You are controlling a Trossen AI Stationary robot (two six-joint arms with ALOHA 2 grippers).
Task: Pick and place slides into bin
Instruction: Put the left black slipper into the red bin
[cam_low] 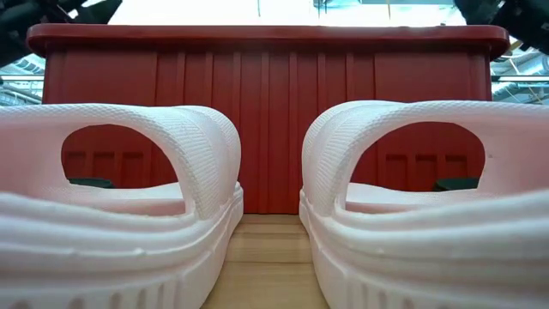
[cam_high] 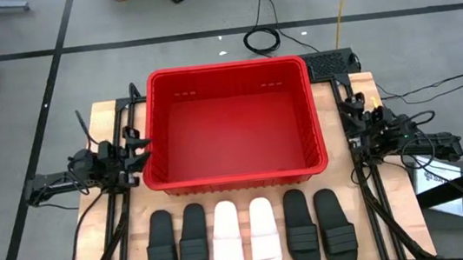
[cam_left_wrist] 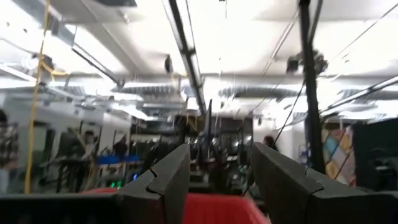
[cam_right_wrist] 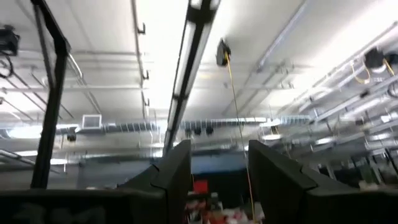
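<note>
The red bin (cam_high: pixel 226 67) stands on the wooden table, empty inside. Six slides lie in a row, soles down, along the near edge: two black (cam_high: pixel 162 245) (cam_high: pixel 193 239), two white (cam_high: pixel 227 240) (cam_high: pixel 264 236) and two black (cam_high: pixel 301 227) (cam_high: pixel 337 230). The low view shows the white pair close up (cam_low: pixel 129 215) (cam_low: pixel 429 215) with the bin's near wall (cam_low: pixel 270 129) behind. My left gripper (cam_high: pixel 140 149) is by the bin's left wall and open (cam_left_wrist: pixel 221 180), tilted up toward the ceiling. My right gripper (cam_high: pixel 354 118) is by the bin's right wall, also open (cam_right_wrist: pixel 219 174) and tilted up.
Black frame rails (cam_high: pixel 120 230) (cam_high: pixel 376 210) run along the table's left and right sides beside the slides. Cables (cam_high: pixel 263 39) and a black box (cam_high: pixel 333 61) lie beyond the far edge. Bare wood (cam_high: pixel 239 192) lies between the bin and the slides.
</note>
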